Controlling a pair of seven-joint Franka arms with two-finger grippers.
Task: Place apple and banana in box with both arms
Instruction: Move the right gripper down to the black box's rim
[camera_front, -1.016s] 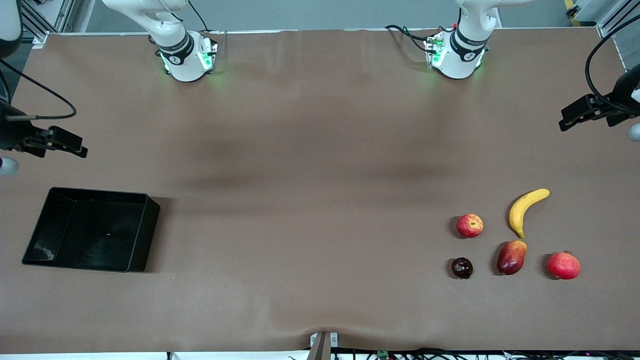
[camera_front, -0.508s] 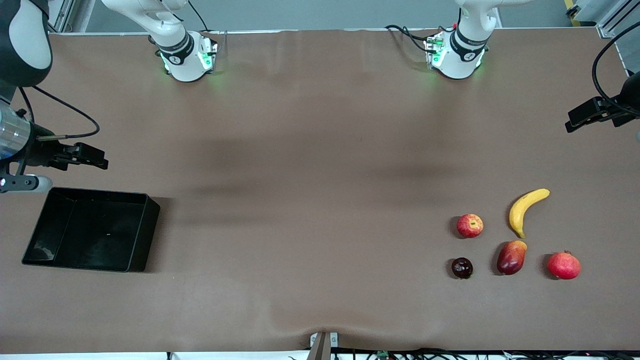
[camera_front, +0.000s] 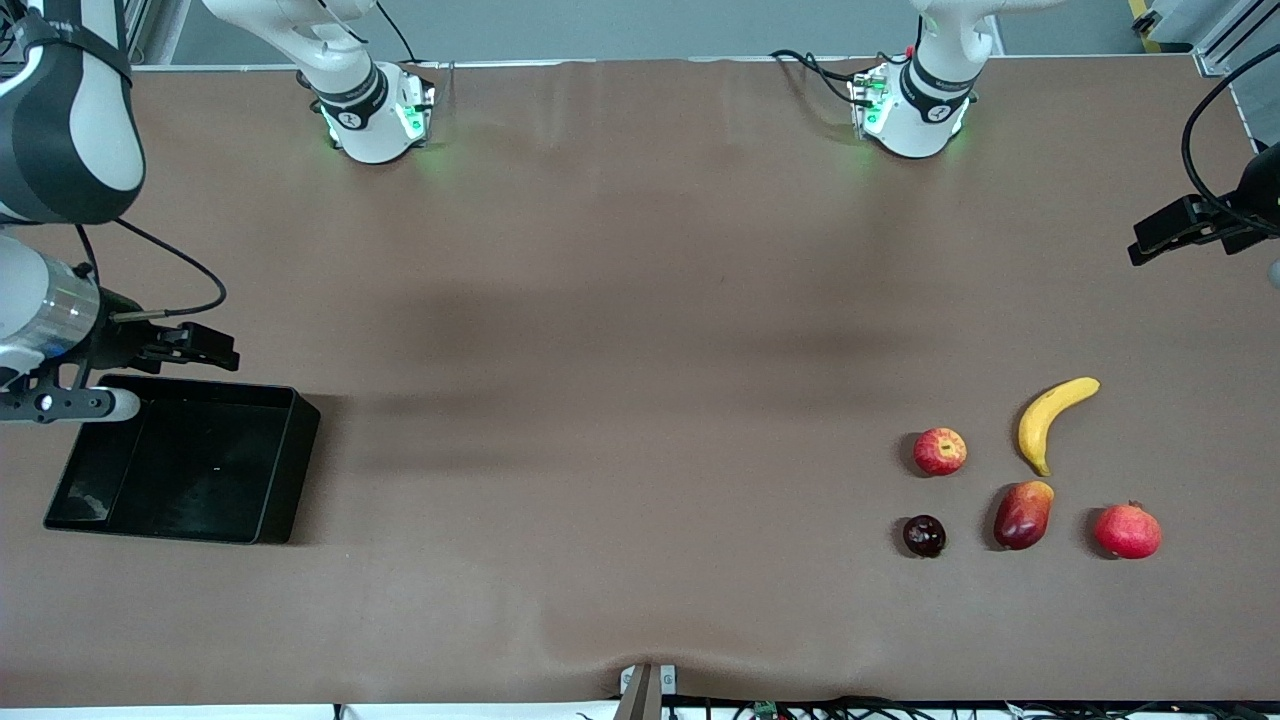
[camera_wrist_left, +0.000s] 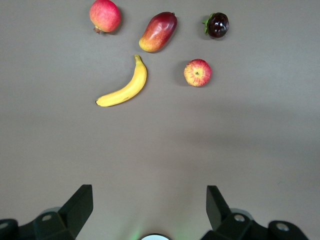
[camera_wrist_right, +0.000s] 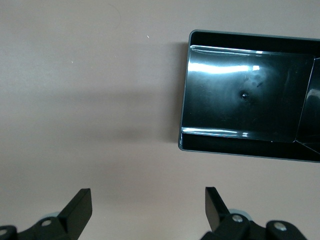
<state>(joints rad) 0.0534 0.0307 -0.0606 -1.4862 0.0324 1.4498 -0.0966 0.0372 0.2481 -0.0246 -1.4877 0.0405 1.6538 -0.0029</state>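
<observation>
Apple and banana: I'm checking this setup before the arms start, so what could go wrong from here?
1. The apple sits among look-alikes, the dark maroon fruit and pomegranate; a wrong pick seems possible.
2. The banana ends close beside the mango-like fruit, so the open left tool might nudge it.
3. The box lies at the right arm's end, where the open right tool hangs, so a long carry or handover could drop fruit.

Brown table (camera_front: 640, 300) bears box (camera_front: 290, 470), apple (camera_front: 940, 451), banana (camera_front: 1050, 415), three other fruits.
</observation>
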